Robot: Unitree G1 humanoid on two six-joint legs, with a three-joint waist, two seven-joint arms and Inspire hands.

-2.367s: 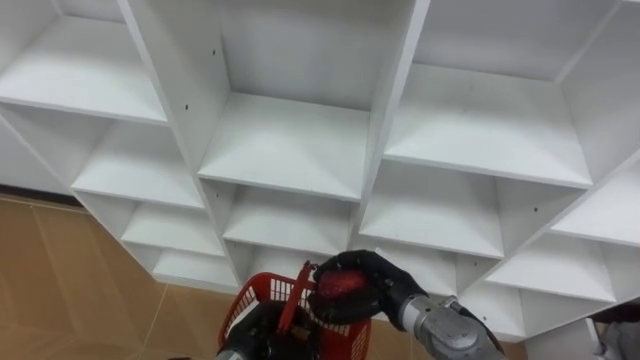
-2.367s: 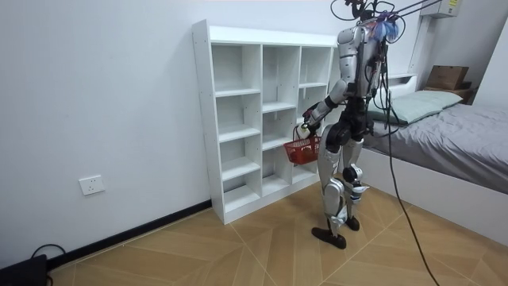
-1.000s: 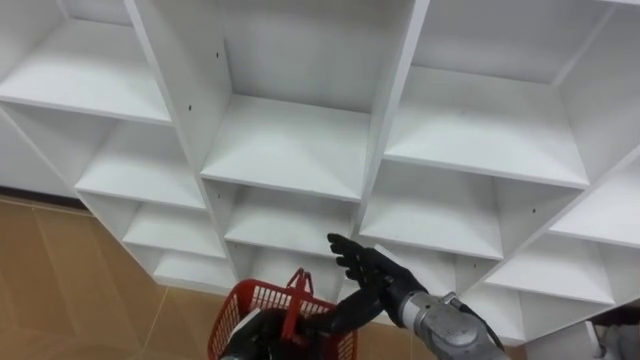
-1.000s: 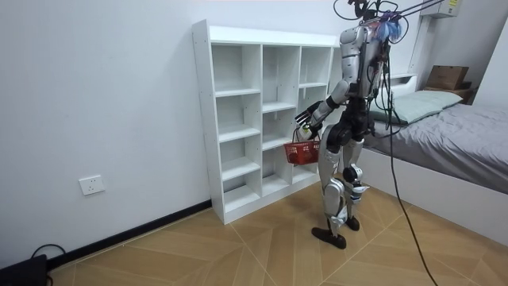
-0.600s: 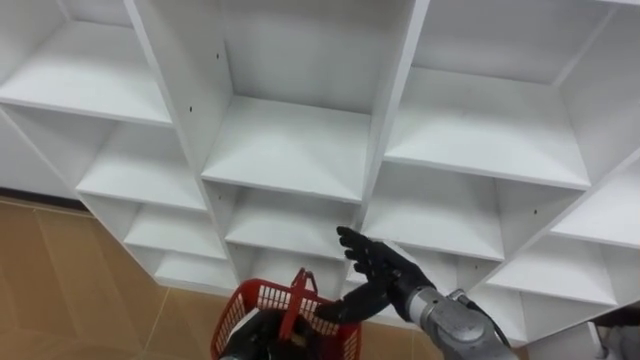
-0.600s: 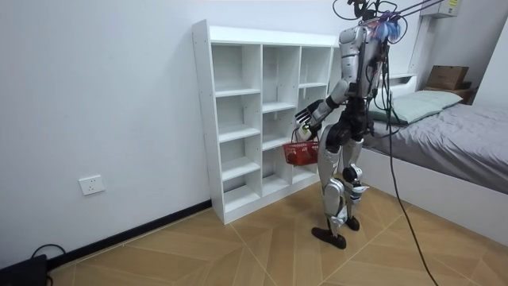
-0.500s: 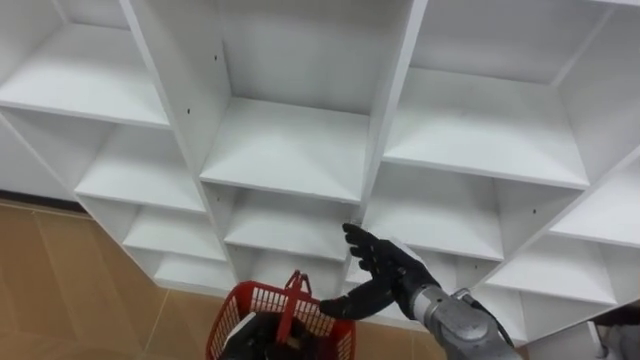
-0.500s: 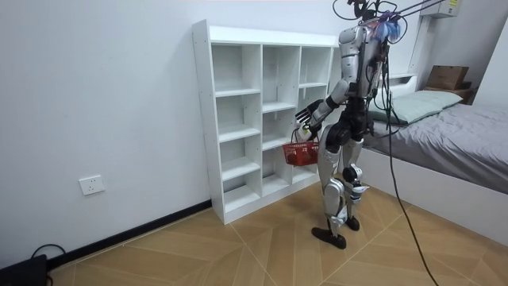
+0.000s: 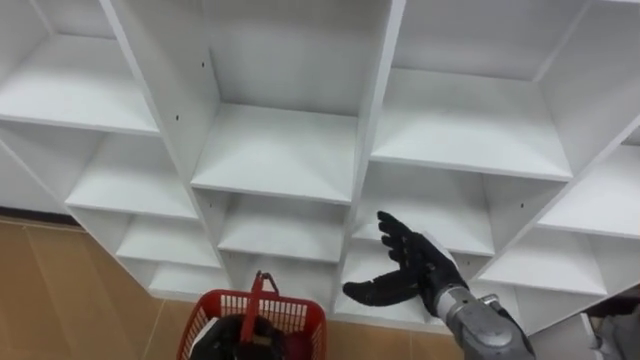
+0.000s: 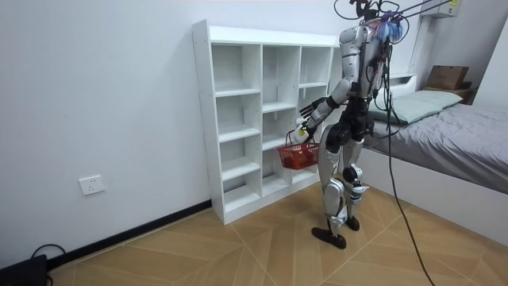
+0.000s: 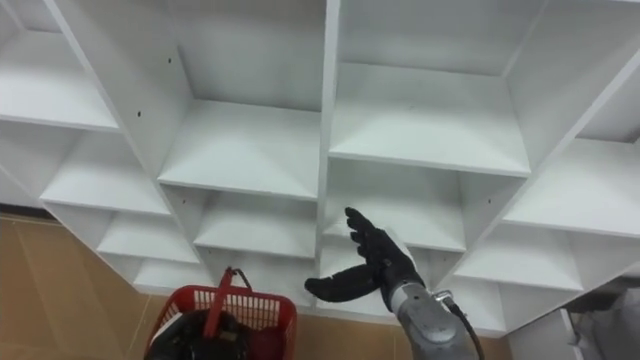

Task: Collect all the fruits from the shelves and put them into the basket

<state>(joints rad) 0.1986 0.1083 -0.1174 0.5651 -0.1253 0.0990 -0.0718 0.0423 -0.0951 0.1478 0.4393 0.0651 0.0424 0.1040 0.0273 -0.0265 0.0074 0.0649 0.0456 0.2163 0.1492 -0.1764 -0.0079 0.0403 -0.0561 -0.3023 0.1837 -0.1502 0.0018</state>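
Presently, the white open-shelved closet (image 9: 280,150) stands on the far side. The red plastic basket (image 9: 225,300) hangs low and near, left of the right hand (image 9: 415,272); a dark red fruit shows inside. That hand is spread, holding nothing, close to a shelf edge: a careless reach could strike it. The left hand (image 9: 240,338) is at the basket, holding it by the handle.

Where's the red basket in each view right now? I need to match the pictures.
Left eye view: red basket at the bottom edge, left of centre.
Right eye view: bottom edge, nearer the left corner.
Room view: near the centre, between robot and shelves.
Shared landmark: the white closet behind it.
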